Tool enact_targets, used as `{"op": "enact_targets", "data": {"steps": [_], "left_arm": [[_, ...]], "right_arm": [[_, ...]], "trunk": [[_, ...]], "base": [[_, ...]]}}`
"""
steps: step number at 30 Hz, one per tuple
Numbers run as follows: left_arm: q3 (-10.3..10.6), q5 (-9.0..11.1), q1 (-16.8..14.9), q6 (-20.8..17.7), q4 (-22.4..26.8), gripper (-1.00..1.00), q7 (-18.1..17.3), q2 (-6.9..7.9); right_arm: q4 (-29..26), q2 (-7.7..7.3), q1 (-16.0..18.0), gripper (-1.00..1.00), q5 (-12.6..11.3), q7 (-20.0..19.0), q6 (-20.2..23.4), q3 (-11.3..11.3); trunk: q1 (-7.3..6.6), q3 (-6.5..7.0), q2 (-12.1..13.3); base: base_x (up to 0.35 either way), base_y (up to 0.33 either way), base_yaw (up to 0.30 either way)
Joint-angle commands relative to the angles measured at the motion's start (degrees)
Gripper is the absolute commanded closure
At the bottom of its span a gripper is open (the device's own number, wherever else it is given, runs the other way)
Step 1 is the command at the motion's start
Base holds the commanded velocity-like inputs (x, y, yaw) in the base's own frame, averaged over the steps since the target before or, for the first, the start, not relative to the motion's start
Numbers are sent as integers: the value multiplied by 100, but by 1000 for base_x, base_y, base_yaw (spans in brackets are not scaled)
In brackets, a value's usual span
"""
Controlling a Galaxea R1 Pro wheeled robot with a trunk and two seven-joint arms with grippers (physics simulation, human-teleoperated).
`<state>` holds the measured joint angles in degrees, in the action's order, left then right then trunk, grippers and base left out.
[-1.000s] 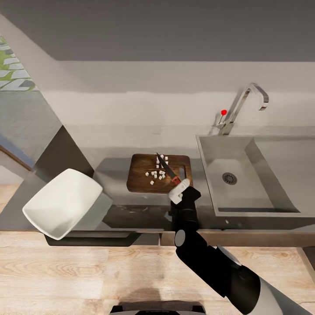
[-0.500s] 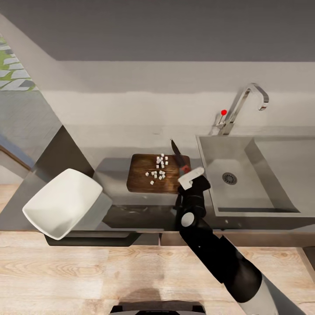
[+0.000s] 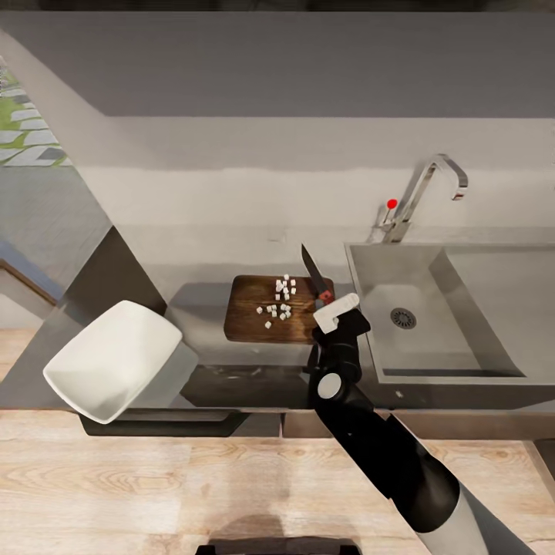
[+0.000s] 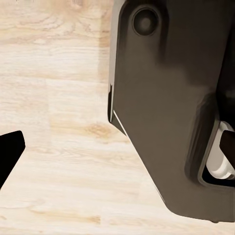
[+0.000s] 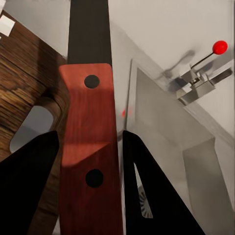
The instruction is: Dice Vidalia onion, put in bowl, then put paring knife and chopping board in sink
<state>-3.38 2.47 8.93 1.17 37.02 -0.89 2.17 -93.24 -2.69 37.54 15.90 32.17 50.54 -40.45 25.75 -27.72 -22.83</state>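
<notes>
Right wrist view: right gripper clamped on paring knife handle, held above chopping board edge beside sink; diced onion unmoved, bowl far left; risk of sweeping dice onto table.

Soft, even simulator light, faint shadows, slightly blurry render, no glare.
</notes>
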Motion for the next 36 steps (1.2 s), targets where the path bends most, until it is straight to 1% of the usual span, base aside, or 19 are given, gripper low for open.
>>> {"op": "enact_targets", "data": {"steps": [1, 13, 15, 16, 18, 22, 25, 27, 30, 32, 36], "left_arm": [[-5, 26, 3, 6, 8, -100, -9, 1], [-5, 34, 3, 6, 88, -100, -16, 3], [-5, 34, 3, 6, 80, -100, -16, -3], [-5, 38, 3, 6, 76, -100, -16, -5], [-5, 40, 3, 6, 66, -100, -16, -14], [3, 38, 3, 6, 112, -100, -16, -39], [9, 35, 3, 6, 70, -100, -16, -39], [-1, 39, 3, 6, 19, -100, -13, -34], [-10, 42, 3, 6, -9, -100, -10, -26], [-13, 43, 3, 6, -27, -100, -8, -14], [-14, 43, 3, 6, -38, -100, -9, -7]], "right_arm": [[-1, -4, 8, 100, -14, 35, 26, -15], [-1, -3, 8, 100, -8, 35, 3, 19], [-1, 15, 8, 100, -8, 37, -129, 38], [-1, 51, 8, 100, -8, 41, -242, 71], [-1, 128, 8, 100, -10, 47, -334, 102], [-16, 316, 8, 100, -9, 70, -374, 110], [-18, 359, 8, 100, -8, 65, -390, 126], [-19, 416, 8, 100, -14, 56, -399, 132], [-19, 590, 8, 100, -16, 53, -457, 138], [-19, 628, 8, 100, -16, 53, -496, 141], [-19, 651, 8, 100, -18, 53, -516, 143]], "trunk": [[4, 2, -9], [4, 113, -9], [4, 131, -9], [4, 140, -9], [4, 159, -9], [4, 195, -9], [4, 223, -9], [4, 241, -9], [4, 269, -9], [4, 287, -9], [4, 323, -9]], "base": [[0, 0, 0], [0, 0, 0], [0, 0, 0], [0, 0, 0], [0, 0, 0], [0, 0, 0], [0, 0, 0], [0, 0, 0], [0, 0, 0], [0, 0, 0], [0, 0, 0]]}}
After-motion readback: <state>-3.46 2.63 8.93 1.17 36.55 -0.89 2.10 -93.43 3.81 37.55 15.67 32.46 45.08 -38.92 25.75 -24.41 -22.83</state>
